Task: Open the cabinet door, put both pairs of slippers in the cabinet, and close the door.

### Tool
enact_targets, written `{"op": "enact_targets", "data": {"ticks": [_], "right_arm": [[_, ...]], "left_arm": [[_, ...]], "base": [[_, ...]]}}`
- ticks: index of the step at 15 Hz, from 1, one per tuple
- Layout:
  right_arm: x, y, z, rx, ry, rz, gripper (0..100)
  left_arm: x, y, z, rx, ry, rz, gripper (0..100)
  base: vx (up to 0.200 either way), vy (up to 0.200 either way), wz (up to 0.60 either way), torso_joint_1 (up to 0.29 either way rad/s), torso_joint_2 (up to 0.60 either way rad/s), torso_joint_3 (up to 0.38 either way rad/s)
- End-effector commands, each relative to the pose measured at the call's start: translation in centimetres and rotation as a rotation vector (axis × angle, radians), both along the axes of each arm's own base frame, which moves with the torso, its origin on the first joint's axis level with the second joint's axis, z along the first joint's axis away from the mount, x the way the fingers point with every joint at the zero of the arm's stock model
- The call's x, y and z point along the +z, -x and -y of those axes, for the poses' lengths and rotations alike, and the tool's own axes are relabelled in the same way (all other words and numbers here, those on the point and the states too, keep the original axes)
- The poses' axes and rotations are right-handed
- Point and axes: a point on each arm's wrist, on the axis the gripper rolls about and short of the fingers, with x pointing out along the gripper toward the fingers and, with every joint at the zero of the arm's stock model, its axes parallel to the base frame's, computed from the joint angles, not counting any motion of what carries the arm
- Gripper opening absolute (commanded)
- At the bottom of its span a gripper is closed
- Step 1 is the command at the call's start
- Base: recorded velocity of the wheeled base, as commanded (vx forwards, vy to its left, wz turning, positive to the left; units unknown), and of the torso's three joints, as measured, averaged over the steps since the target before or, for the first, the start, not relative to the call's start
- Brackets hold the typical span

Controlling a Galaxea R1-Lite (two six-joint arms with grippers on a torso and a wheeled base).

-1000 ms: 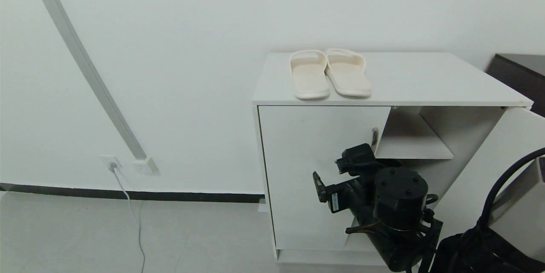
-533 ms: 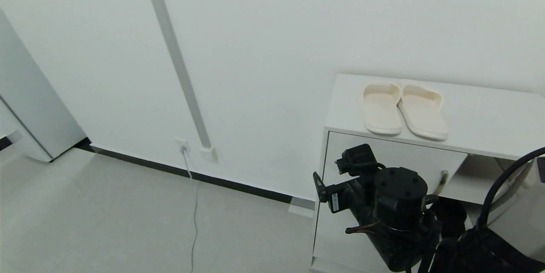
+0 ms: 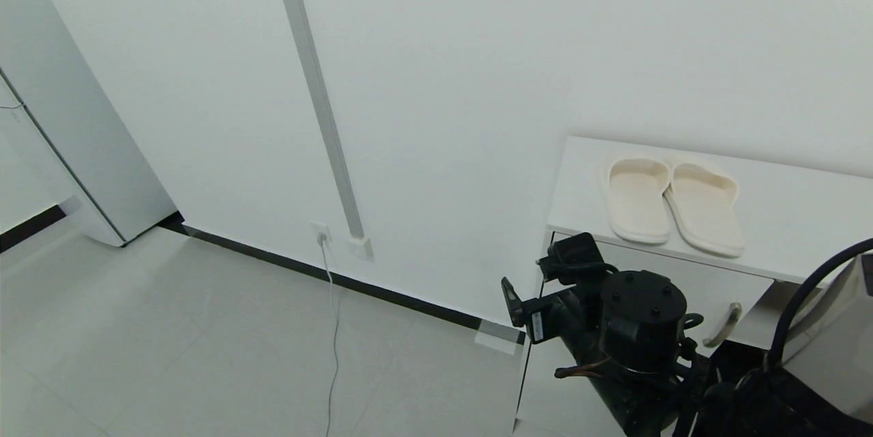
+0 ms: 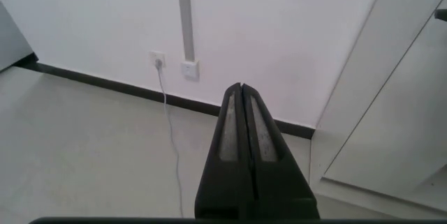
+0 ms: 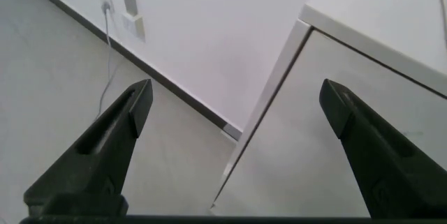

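A cream pair of slippers (image 3: 672, 205) lies side by side on top of the white cabinet (image 3: 586, 185) at the right of the head view. Below them the cabinet's left door (image 3: 689, 287) with its metal handle (image 3: 723, 324) looks shut; the right door (image 3: 829, 348) stands swung out at the frame's edge. My left gripper (image 4: 241, 88) is shut with nothing in it, held over the floor with the cabinet (image 4: 391, 112) off to one side. My right gripper (image 5: 236, 91) is open and empty, facing the cabinet's (image 5: 335, 112) corner edge.
A wall socket with a white cable (image 3: 320, 236) trailing onto the floor sits left of the cabinet, beside a grey vertical conduit (image 3: 320, 96). A tall white appliance (image 3: 75, 116) stands far left. Grey tiled floor (image 3: 204, 355) stretches open between them.
The head camera has swung left, so the cabinet and slippers now sit at the right edge and the white appliance has come into view. The slippers lie unchanged on the top.
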Motion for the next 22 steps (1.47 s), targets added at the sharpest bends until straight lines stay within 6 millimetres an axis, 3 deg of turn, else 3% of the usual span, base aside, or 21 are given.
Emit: {"op": "enact_targets", "data": {"ticks": [1, 10, 22], "right_arm": [[-0.09, 0.01, -0.03, 0.000, 0.004, -0.001, 100], [-0.18, 0.27, 0.18, 0.005, 0.023, 0.016, 100], [-0.20, 0.28, 0.19, 0.006, 0.024, 0.016, 100]], "left_arm": [[0.01, 0.00, 0.00, 0.000, 0.001, 0.001, 0], [0.01, 0.00, 0.00, 0.000, 0.001, 0.001, 0], [0.01, 0.00, 0.00, 0.000, 0.001, 0.001, 0]], "base": [[0.000, 0.000, 0.00, 0.000, 0.00, 0.000], [0.000, 0.000, -0.53, 0.005, 0.00, 0.001], [0.000, 0.000, 0.00, 0.020, -0.04, -0.026]]}}
